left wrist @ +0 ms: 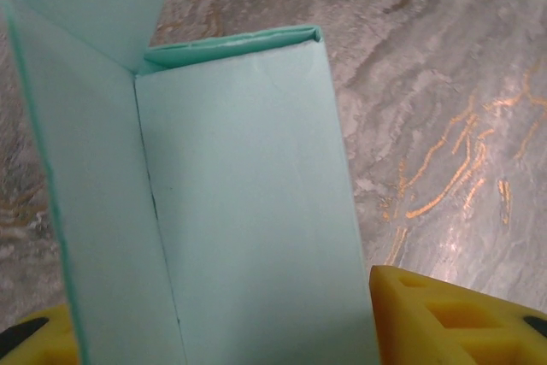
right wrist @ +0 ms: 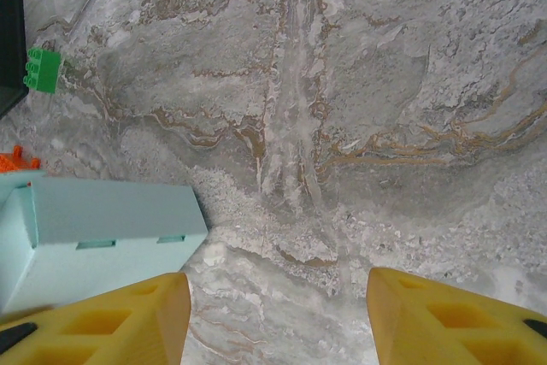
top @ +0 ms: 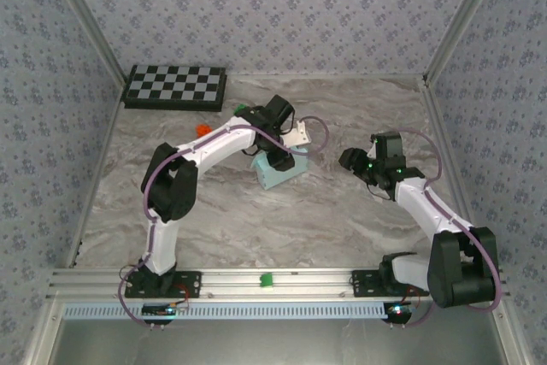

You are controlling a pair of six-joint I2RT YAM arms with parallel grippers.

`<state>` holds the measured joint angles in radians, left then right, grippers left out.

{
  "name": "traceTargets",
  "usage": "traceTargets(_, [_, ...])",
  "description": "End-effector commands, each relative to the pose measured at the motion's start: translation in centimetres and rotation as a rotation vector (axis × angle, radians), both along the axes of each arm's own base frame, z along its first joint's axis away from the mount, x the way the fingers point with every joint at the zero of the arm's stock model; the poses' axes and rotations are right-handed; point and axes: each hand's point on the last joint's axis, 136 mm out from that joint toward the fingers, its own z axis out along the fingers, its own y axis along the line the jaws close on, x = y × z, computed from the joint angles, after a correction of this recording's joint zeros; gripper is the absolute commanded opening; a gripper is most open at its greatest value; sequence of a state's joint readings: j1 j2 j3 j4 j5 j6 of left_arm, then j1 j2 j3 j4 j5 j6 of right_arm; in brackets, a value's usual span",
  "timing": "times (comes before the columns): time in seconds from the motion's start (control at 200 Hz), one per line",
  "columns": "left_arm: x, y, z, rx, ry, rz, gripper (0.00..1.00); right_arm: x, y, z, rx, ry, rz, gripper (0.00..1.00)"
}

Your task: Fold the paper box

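Paper box: pale aqua card (top: 275,170), sitting about mid-table on the marbled table (top: 359,220). It was already a squared-up rectangular body rather than a flat sheet.
Box in the left wrist view: one long panel (left wrist: 248,211) faced the camera. A loose flap stood up toward 11 o'clock, and the far end showed a folded edge.
Box in the right wrist view: it lay at 8 o'clock (right wrist: 102,220), with two small slots along its side wall.
Left gripper: it was on top of the box (top: 278,158), with the body sitting between its fingers (left wrist: 244,331). The right pad lay against the box's edge and the left pad was half hidden behind the side panel, so it appeared to be clamped on the box.
Right gripper: it was at 3 o'clock from the box and well apart (top: 352,160). Its jaws were spread wide with nothing but bare table between them (right wrist: 278,318).
Green block: at 11 o'clock from the box (top: 240,109), and at 10 o'clock in the right wrist view (right wrist: 43,70).
Orange block: at 10 o'clock from the box (top: 203,129).
Step in hand: probably closing the end, since the walls were formed and one flap was not yet tucked.
Next move calls for: the left gripper steadying the body while the right gripper comes in from 3 o'clock. It would then push the raised flap down and guide its tab in without crushing the thin card.
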<state>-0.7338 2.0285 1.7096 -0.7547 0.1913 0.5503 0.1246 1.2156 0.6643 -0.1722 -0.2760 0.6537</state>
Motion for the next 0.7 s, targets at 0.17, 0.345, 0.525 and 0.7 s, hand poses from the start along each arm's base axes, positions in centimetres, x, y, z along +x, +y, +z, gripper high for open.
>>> traceTargets(0.17, [-2.7,0.3,0.7,-0.018,-0.055,-0.326,0.54,-0.6,-0.5,-1.1,-0.016,0.03,-0.003,0.58])
traceTargets(0.345, [-3.6,0.1,0.7,-0.046,-0.08,-0.424,0.55,-0.8,-0.7,-1.2,-0.017,0.037,-0.009,0.58])
traceTargets(0.525, [-3.8,0.0,0.8,-0.042,-0.09,-0.452,0.58,-0.9,-0.9,-1.5,-0.019,0.04,-0.013,0.58])
traceTargets(0.7, [-3.6,-0.1,0.8,-0.012,-0.116,-0.445,0.62,-1.0,-1.0,-1.6,-0.02,0.041,-0.018,0.59])
